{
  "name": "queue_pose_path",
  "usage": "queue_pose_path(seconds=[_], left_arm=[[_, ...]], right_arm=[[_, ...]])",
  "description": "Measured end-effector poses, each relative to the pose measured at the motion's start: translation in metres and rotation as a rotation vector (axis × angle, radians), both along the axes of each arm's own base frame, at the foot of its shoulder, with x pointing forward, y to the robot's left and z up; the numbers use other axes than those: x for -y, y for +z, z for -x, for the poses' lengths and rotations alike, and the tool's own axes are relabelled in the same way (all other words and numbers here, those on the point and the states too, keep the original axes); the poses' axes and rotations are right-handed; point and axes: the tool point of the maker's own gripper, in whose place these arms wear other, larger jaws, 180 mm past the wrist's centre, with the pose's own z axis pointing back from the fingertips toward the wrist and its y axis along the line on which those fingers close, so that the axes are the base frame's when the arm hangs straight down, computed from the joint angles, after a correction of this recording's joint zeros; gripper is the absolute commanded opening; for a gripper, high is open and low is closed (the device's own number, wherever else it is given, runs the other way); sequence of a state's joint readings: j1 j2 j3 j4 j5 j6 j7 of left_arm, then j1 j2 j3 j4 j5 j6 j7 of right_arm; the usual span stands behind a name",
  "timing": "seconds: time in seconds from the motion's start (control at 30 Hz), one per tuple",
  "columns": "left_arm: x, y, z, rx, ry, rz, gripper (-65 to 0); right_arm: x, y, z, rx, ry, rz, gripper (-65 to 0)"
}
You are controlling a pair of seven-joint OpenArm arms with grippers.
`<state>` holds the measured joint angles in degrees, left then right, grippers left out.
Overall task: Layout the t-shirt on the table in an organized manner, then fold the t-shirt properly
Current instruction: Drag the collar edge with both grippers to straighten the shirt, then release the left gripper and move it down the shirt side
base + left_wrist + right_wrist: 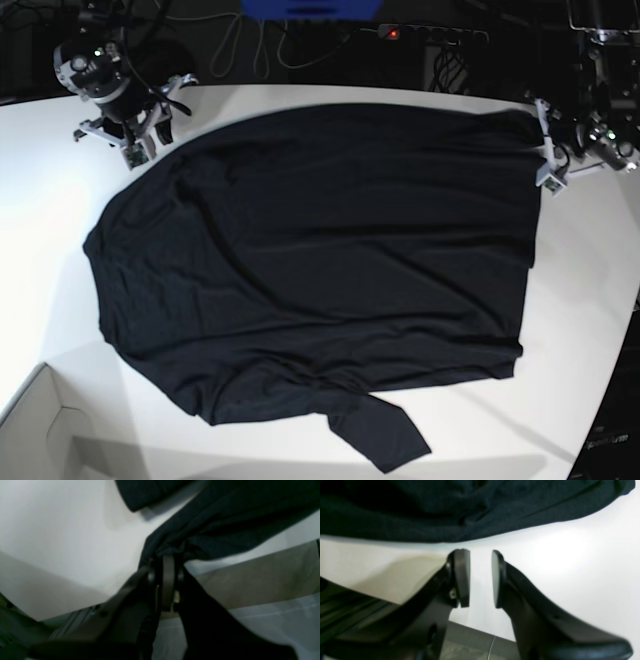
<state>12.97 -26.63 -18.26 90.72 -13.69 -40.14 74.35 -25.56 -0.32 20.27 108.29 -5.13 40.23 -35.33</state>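
The black t-shirt lies spread across the white table, with one sleeve sticking out at the near edge. At the shirt's far right corner my left gripper is shut on a bunch of fabric. The left wrist view shows the cloth gathered into the closed tips of that gripper. My right gripper sits at the far left corner. In the right wrist view it stands open with nothing between its pads, just short of the shirt's edge over bare table.
A white cardboard box corner shows at the near left. A power strip and cables run behind the table's far edge. The table's curved edge runs close to the left arm, with grey floor beyond it.
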Motion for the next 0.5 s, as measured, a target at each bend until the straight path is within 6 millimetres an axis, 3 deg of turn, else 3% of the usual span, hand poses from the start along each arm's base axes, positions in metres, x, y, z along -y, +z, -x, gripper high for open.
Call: queue_pose_path(seconds=[0.07, 0.27, 0.33, 0.5], left_arm=[[0.000, 0.000, 0.000, 0.000, 0.000, 0.000, -59.7], [-0.006, 0.001, -0.001, -0.007, 0.002, -0.029, -26.9], [-0.005, 0.003, -0.002, -0.001, -0.001, -0.026, -19.3], [0.004, 0.012, -0.006, 0.053, 0.033, 0.022, -14.6]], right_arm=[[0.000, 0.000, 0.000, 0.000, 0.000, 0.000, -51.7], [0.000, 0.001, -0.002, 0.004, 0.000, 0.000, -51.7], [0.000, 0.003, -0.007, 0.016, 0.000, 0.000, -51.7], [0.000, 0.004, -0.008, 0.024, 0.002, 0.000, -51.7]])
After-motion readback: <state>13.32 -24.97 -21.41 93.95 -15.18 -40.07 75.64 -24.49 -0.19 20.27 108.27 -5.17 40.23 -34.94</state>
